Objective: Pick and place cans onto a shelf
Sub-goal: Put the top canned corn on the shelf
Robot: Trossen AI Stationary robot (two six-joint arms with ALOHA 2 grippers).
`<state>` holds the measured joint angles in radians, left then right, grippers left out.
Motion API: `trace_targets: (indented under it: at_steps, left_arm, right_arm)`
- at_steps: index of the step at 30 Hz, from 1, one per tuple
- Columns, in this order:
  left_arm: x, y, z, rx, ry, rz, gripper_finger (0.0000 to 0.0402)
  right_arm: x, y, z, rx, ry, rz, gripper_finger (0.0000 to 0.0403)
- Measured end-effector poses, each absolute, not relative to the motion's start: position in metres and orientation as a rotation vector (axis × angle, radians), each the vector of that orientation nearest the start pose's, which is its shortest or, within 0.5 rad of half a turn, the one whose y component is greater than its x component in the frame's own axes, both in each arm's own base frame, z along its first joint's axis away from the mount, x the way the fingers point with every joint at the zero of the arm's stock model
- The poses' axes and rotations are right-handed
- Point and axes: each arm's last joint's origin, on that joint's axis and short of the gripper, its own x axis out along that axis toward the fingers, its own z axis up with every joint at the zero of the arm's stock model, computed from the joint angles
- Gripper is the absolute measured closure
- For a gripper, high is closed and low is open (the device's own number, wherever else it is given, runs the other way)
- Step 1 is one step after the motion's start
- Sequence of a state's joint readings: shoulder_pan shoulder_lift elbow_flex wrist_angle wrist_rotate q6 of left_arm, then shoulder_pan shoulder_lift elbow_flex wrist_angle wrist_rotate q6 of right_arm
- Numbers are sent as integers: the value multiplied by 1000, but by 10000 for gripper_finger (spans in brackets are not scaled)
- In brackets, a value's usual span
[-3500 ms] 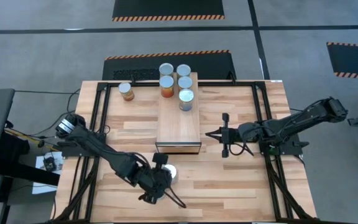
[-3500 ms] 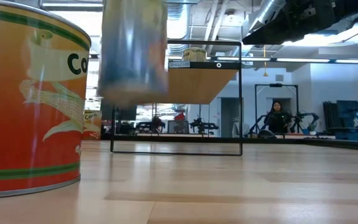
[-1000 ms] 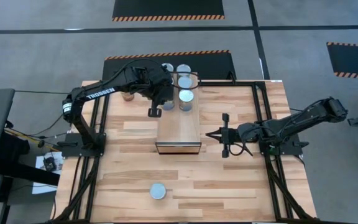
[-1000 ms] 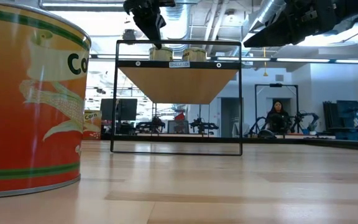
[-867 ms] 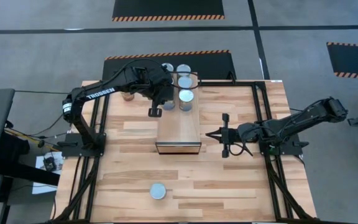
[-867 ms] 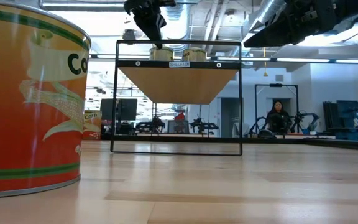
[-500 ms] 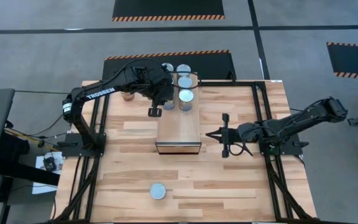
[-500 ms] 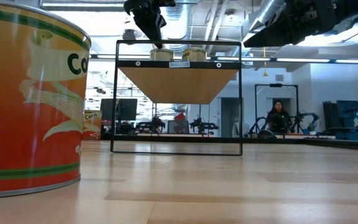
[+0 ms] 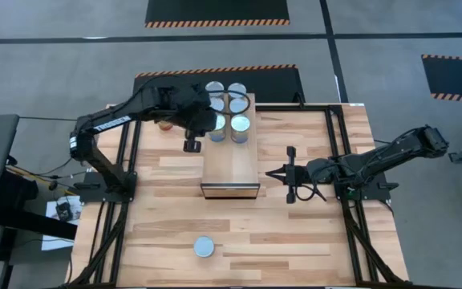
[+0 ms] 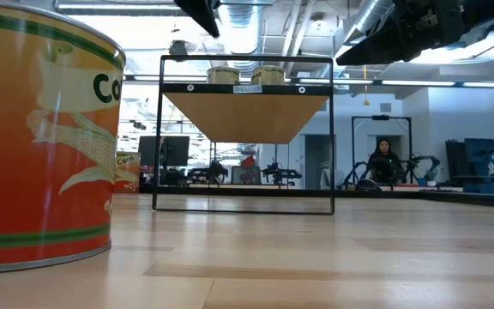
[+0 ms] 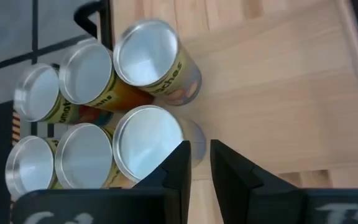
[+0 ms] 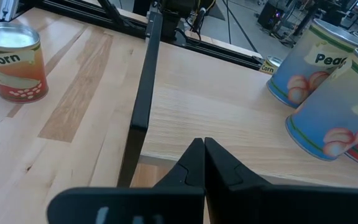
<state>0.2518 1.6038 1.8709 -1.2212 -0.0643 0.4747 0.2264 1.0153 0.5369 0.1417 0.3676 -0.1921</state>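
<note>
Grey floor surrounds the wooden table (image 9: 295, 241). On the shelf (image 9: 231, 164), six cans (image 9: 229, 107) stand together at its far end — one more can (image 9: 204, 246) sits alone near the table's front edge, another (image 9: 164, 123) beside the shelf. Left end effector (image 9: 192, 146) hovers just beside the shelf, fingers slightly apart, grasping nothing. Right end effector (image 9: 290, 174) waits right of the shelf — clenched, empty.

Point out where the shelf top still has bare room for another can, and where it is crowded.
The shelf top is bare from the nearest cans to its open end. The far end is crowded with six cans. The left end effector hangs beside it.
</note>
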Motion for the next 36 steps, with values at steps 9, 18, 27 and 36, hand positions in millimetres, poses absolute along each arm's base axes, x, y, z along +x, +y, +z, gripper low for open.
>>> trace_targets:
  at_steps: [9,18,27,36]
  left_arm:
    - [259,57,407,288,961,66,384]
    - [191,54,336,153,924,187,398]
    - [156,93,289,-25,1105,539,398]
    - [158,163,258,-118,1200,717,386]
  right_arm:
    - [211,34,233,-300,375,-127,393]
    - [205,23,220,-293,335,-173,392]
    - [205,21,226,-279,286,-182,394]
    - [204,28,227,-280,270,-152,392]
